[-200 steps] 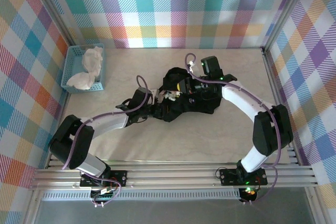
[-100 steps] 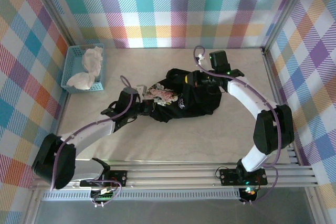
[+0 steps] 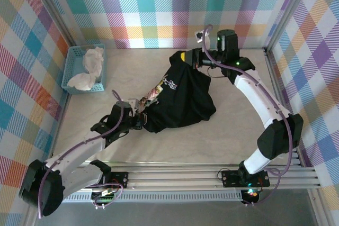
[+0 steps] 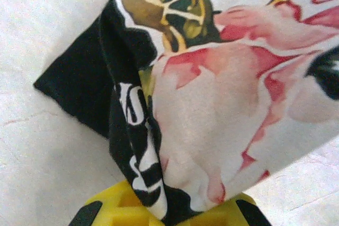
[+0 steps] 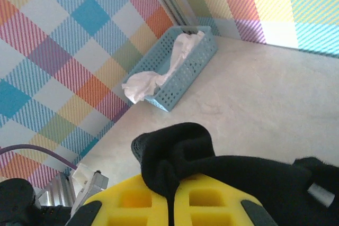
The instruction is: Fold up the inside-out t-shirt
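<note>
**Item – t-shirt** [image 3: 183, 96]: black cotton, with the rose print and pale script showing along its left edge. It is strung diagonally across the middle of the tabletop [image 3: 243, 130]. The far end is lifted toward the back wall and the near end is low at front left, with the belly of the cloth sagging between them.

**Left claw** [image 4: 164, 211]: clenched on a bunched fold of printed fabric, close above the surface.

**Right claw** [image 5: 169, 197]: clenched on a rolled black edge, held high.

**Step in hand (judged):** drawing the garment open between two pinches so it can be laid flat for folding.
- Hold both pinches firmly.
- Draw the claws apart evenly until the sag goes, without wringing the cloth.
- Lower both ends together, so the body settles in one sheet rather than a heap.
- The left pinch looks to gather several layers – a likely source of twist, and worth regripping at a single hem once the shirt is down.

**Surface:** pale, faintly marbled and matte, with enough bare area around the shirt to spread it out.

**Surroundings:**
- A light-blue perforated basket [image 5: 188, 80] holds a white cloth [image 5: 145, 84] at the far-left corner, well apart from the shirt.
- Pastel checked walls [image 3: 159, 9] stand on three sides.
- An aluminium rail [image 3: 175, 175] along the near edge carries the arm bases.
</note>
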Controlling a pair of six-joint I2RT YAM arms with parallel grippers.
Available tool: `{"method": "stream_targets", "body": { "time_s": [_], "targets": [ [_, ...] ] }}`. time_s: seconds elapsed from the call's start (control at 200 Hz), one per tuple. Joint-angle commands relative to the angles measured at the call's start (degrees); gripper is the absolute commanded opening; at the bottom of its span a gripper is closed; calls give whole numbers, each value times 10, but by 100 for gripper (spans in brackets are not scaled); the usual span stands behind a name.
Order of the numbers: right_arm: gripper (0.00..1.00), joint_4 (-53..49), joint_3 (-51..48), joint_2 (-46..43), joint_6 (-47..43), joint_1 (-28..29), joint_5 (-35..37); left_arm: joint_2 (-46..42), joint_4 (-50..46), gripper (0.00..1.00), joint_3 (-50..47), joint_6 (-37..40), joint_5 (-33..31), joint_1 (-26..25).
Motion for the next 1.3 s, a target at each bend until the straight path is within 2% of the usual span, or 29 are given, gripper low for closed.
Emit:
{"method": "stream_targets", "body": {
  "time_s": [0.0,0.12,0.21,0.295,0.345,0.43,0.505,0.62,0.71,0.795,0.875,0.93,0.99,1.04,1.085,1.16,1.295],
  "targets": [
    [0,35,41,-29,7,-6,-23,-60,-57,0,37,25,-26,1],
    [0,32,50,-36,0,-6,-19,-116,-41,0,72,25,-24,1],
    [0,12,69,-35,-13,-6,-1,-139,-36,0,112,31,-59,2],
    [0,-9,78,-31,-24,-6,25,-141,-34,0,159,47,-98,1],
    [0,-25,85,-30,-31,-11,50,-130,-31,0,191,57,-93,2],
    [0,-56,92,-35,-47,-24,97,-90,-29,0,255,65,-36,-1],
    [0,-84,88,-47,-63,-35,147,-45,-27,5,298,67,22,-13],
    [0,-121,65,-61,-96,-40,232,35,-43,10,331,74,55,-33],
    [0,-133,30,-55,-107,-50,283,103,-39,14,336,76,41,-33],
    [0,-140,7,-17,-104,-75,313,184,-48,17,363,90,1,-32],
    [0,-154,17,44,-97,-101,324,255,-88,30,404,96,-48,-24],
    [7,-169,35,86,-100,-107,351,274,-96,39,414,99,-68,-20],
    [20,-183,47,111,-103,-107,363,259,-94,48,401,101,-73,-19],
    [35,-173,29,106,-98,-104,350,229,-91,56,371,99,-69,-19],
    [43,-151,-7,88,-97,-95,347,200,-90,66,332,95,-59,-20],
    [49,-128,-69,51,-94,-70,348,156,-83,74,256,83,-25,-33],
    [56,-83,-190,-24,-84,6,306,134,-72,75,154,71,-26,-75]
  ]
}}
